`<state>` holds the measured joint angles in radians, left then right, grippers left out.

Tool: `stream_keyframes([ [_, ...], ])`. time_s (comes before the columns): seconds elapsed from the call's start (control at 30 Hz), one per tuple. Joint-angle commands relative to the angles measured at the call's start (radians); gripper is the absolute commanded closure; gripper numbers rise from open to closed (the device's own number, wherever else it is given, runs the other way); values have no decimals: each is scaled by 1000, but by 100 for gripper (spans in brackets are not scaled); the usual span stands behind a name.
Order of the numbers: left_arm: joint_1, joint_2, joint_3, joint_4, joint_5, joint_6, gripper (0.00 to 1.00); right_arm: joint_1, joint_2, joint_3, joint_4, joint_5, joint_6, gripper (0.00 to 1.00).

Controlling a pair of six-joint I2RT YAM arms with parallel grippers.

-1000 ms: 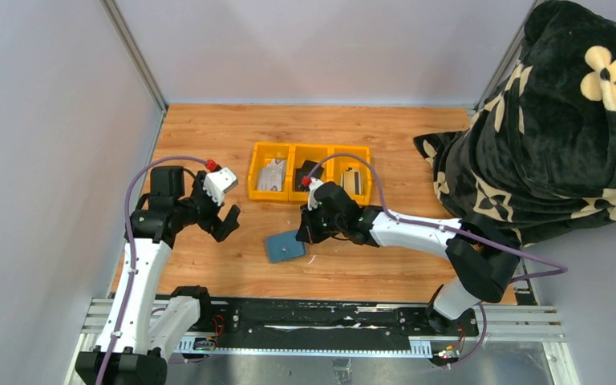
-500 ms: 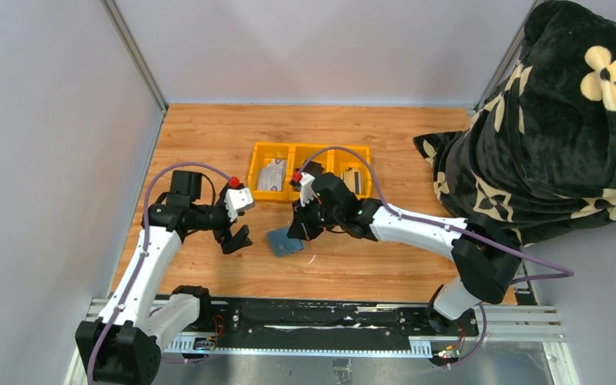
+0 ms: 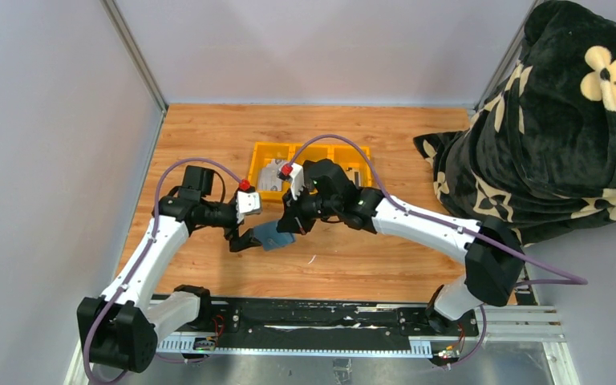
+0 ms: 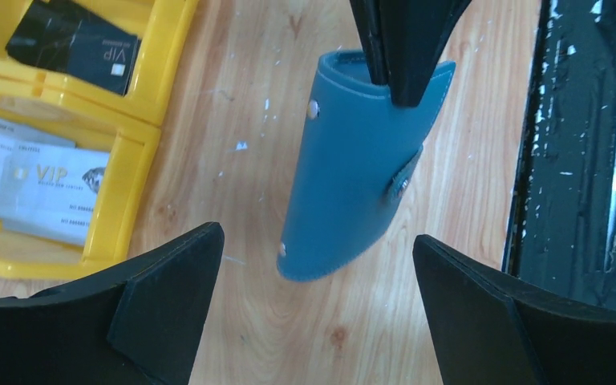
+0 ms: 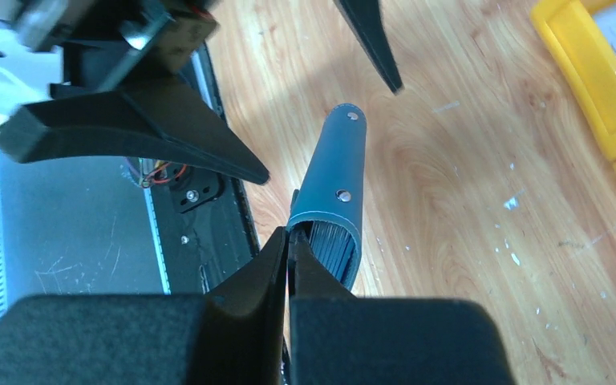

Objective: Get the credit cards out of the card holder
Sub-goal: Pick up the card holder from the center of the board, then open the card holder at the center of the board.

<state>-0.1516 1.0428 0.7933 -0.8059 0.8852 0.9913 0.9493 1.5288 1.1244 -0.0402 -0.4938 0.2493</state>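
Blue-grey and folded, the card holder (image 3: 273, 236) sits between the two arms in the top view, over the wooden table (image 3: 208, 128) and near the yellow tray (image 3: 254, 172). The right gripper (image 3: 289, 228) is clamped on its right edge, and the left gripper (image 3: 245, 238) gapes wide at its left end. From the left wrist, the holder (image 4: 353, 168) hangs from the right gripper's (image 4: 405, 88) pinch between the spread left fingers (image 4: 168, 305), touching neither. Pale cards (image 4: 48, 192) lie in one tray compartment and a black card (image 4: 72, 44) in the next. From the right wrist, the closed fingers (image 5: 249, 281) grip one flap of the holder (image 5: 337, 176).
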Motion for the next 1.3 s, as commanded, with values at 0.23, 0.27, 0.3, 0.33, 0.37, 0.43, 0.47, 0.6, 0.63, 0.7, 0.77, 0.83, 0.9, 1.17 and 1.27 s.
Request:
stream_keyframes([
  [0.23,-38,-67,57,-51,81,-7,7,37,-112,102,-64,-84,-129,100],
  [0.27,-39,-69,67,-65,88,-11,11,38,-120,104,-63,-85,-134,100],
  [0.3,-41,-72,72,-70,96,-30,15,40,-126,104,-59,-85,-139,100],
  [0.33,-46,-76,78,-70,102,-48,21,41,-134,106,-56,-78,-141,100],
  [0.37,-51,-82,85,-71,107,-58,27,42,-140,106,-47,-77,-142,100],
  [0.43,-62,-90,96,-72,114,-81,42,43,-150,106,-35,-70,-144,100],
  [0.47,-65,-93,102,-72,115,-93,49,43,-154,105,-28,-64,-146,100],
  [0.6,-72,-104,122,-82,120,-127,76,46,-169,113,-21,-43,-160,100],
  [0.63,-72,-108,124,-82,121,-133,82,47,-173,115,-20,-38,-164,100],
  [0.7,-74,-119,129,-82,120,-147,93,48,-183,114,-15,-10,-169,100],
  [0.77,-74,-125,141,-85,116,-159,100,48,-190,120,-24,52,-164,95],
  [0.83,-74,-130,161,-85,111,-192,100,46,-203,113,-35,133,-154,78],
  [0.9,-74,-141,185,-85,129,-246,100,45,-229,89,-24,199,-145,60],
  [1.17,-74,-163,276,-82,227,-453,100,41,-324,-14,56,235,-140,32],
  [1.27,-74,-181,283,-83,254,-487,100,40,-336,-18,74,236,-162,31],
])
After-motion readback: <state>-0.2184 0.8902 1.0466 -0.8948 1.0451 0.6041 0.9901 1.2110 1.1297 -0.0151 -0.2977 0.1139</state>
